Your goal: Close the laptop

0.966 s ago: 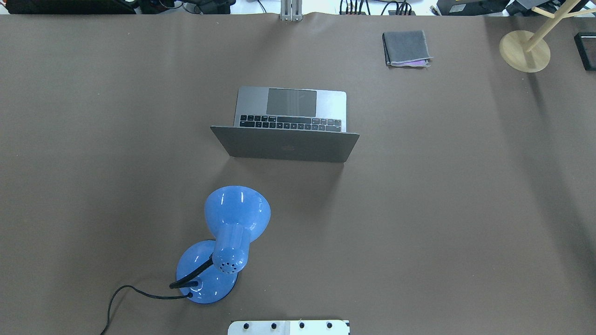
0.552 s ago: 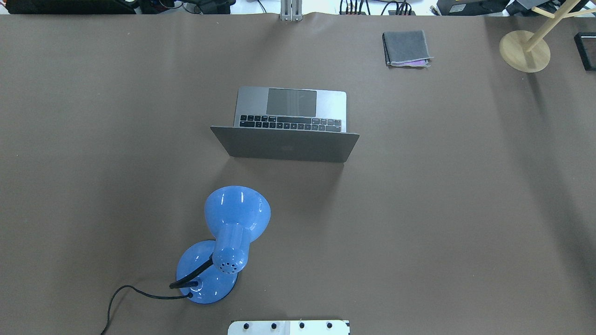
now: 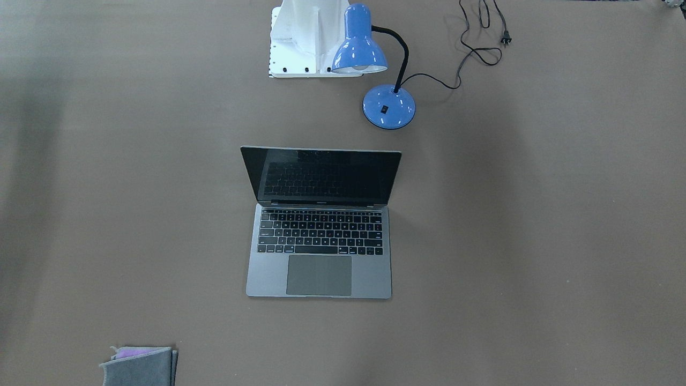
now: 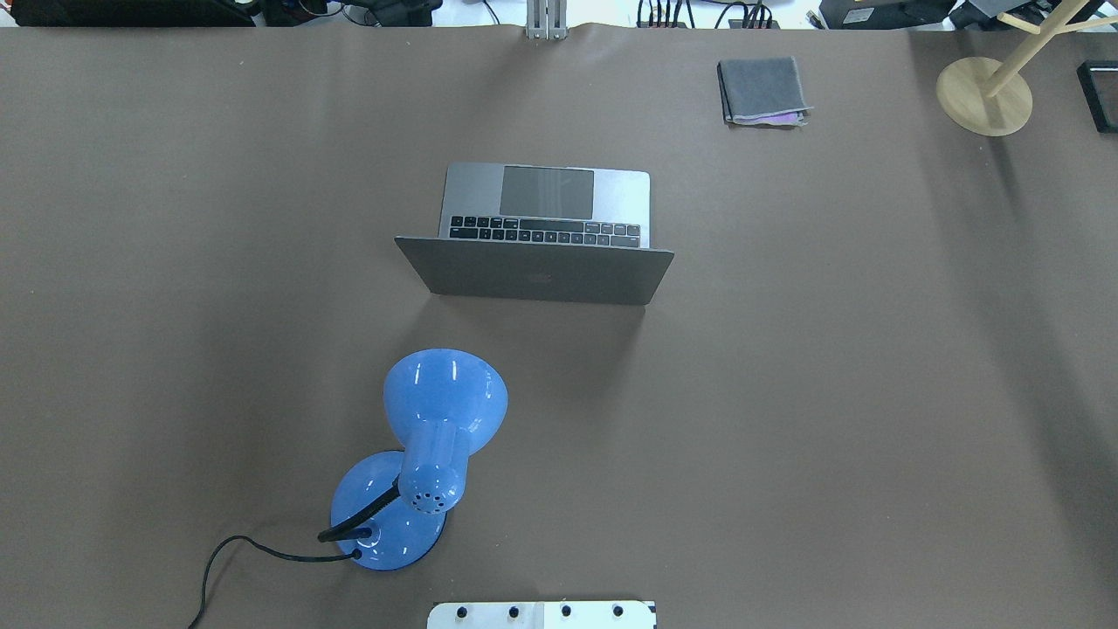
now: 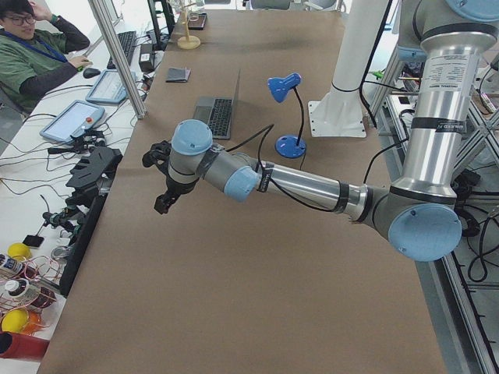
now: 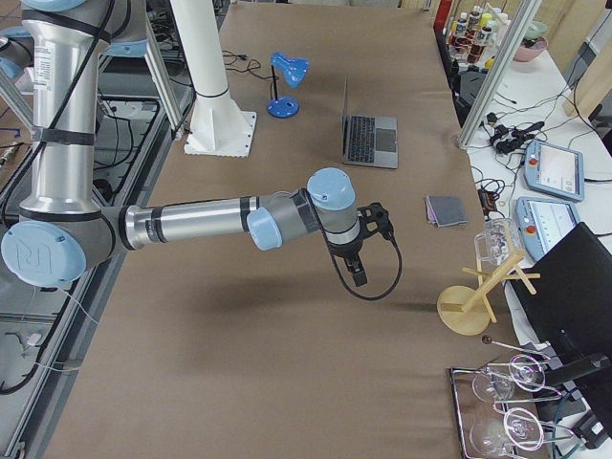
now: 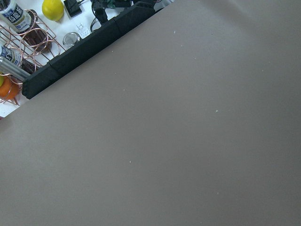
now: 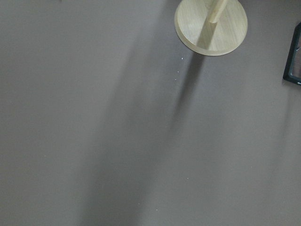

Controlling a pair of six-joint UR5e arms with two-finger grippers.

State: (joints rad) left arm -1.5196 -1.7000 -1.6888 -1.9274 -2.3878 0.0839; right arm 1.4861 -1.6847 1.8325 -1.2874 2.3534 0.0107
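Far left, the left gripper (image 5: pixel 162 204) hangs over the bare brown table (image 4: pixel 830 393), fingers pointing down. How wide its jaws stand, I can't tell. Beyond those jaws toward mid-table comes the blue lamp (image 4: pixel 441 402), then the laptop (image 4: pixel 541 236), lid up and screen dark, between the two sets of jaws and well apart from both. Further along are the folded grey cloth (image 4: pixel 762 89) and the wooden stand (image 4: pixel 983 96), near the right gripper (image 6: pixel 356 277), whose jaws I can't judge either. An operator (image 5: pixel 31 54) sits at a desk alongside.
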